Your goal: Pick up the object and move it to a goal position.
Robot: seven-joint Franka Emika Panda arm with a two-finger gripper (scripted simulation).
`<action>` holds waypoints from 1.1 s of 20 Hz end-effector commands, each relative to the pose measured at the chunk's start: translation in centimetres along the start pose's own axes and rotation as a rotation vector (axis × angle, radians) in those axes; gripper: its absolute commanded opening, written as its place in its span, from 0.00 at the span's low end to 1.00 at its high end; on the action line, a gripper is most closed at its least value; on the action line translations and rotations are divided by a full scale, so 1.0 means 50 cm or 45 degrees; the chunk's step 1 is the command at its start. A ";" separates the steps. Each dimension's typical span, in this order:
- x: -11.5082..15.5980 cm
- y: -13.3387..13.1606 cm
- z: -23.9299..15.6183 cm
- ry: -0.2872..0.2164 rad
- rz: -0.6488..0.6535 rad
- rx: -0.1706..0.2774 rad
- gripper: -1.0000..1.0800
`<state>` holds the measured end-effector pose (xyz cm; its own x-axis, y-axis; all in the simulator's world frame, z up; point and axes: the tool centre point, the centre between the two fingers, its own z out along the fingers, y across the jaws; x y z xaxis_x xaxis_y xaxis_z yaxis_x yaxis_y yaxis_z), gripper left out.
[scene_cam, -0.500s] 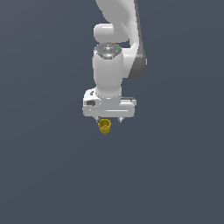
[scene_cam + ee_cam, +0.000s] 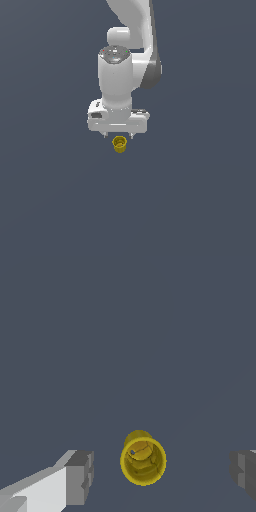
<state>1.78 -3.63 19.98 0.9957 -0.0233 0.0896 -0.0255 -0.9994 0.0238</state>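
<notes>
We have the Panda arm (image 2: 122, 75) hanging straight down over the flat grey floor (image 2: 50, 200), wrist vertical. Versus half a second ago the hand has shifted a little to the left: hand sits just above the cup, cup at the same spot under it, so any descent since then is small. Gripper (image 2: 118, 135) is spread wide; in the wrist view the two grey pads (image 2: 80, 476) stand well apart on either side, with nothing between them touching. Yellow cup (image 2: 119, 144) sits upright on the floor, hollow top facing up, just below the fingertips and roughly centred between them; wrist view shows it (image 2: 143, 460) a bit nearer one pad than the other, still clear of both. Our read: alignment is done, grasp not yet made. Next we need the last drop so the pads straddle the cup, then close. No goal marker visible in either view.
</notes>
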 end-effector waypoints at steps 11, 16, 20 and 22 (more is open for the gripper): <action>-0.019 0.008 0.031 -0.016 -0.048 0.002 0.96; -0.051 0.009 0.085 -0.046 -0.127 0.012 0.96; -0.087 0.009 0.137 -0.076 -0.207 0.024 0.96; -0.102 0.009 0.157 -0.087 -0.238 0.030 0.96</action>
<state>-2.08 -4.16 12.58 0.9896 0.1415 0.0245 0.1412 -0.9899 0.0132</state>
